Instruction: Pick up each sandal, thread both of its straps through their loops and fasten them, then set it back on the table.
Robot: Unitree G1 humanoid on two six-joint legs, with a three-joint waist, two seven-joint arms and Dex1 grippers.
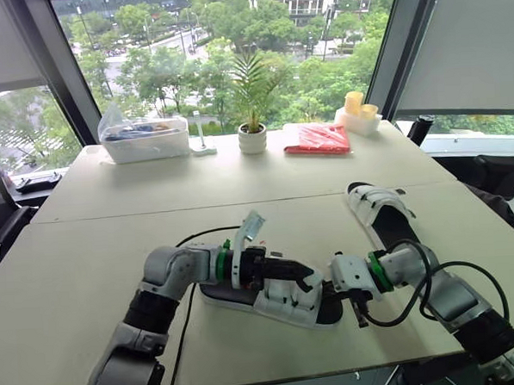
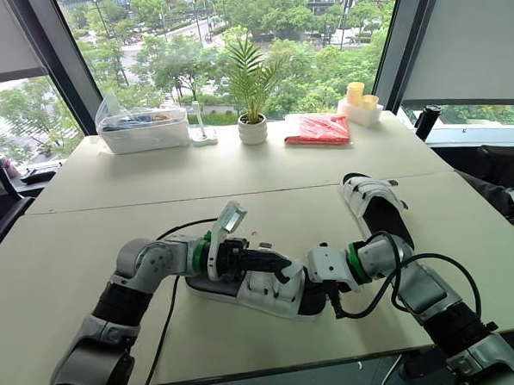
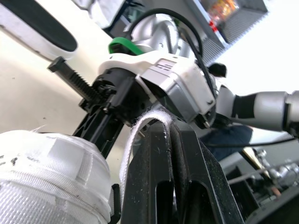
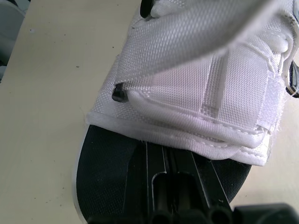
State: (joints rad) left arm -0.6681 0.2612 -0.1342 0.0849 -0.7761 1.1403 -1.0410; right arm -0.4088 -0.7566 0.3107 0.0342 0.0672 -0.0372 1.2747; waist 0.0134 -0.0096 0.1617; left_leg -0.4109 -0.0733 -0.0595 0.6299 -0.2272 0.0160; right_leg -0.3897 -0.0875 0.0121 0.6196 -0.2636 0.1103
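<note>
Now left gripper [image 1: 306, 277] jaws clamp the strap [image 3: 132, 137] for pulling, while right gripper [image 4: 156, 154] jaws, pressed together, steady the sandal [image 1: 280, 305] on the counter [image 1: 240, 206].

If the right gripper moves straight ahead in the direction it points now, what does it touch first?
Most likely the padded edge of the white strap of the near sandal: the right gripper lies over the black footbed and points straight at it. How close it is, I cannot judge.
</note>
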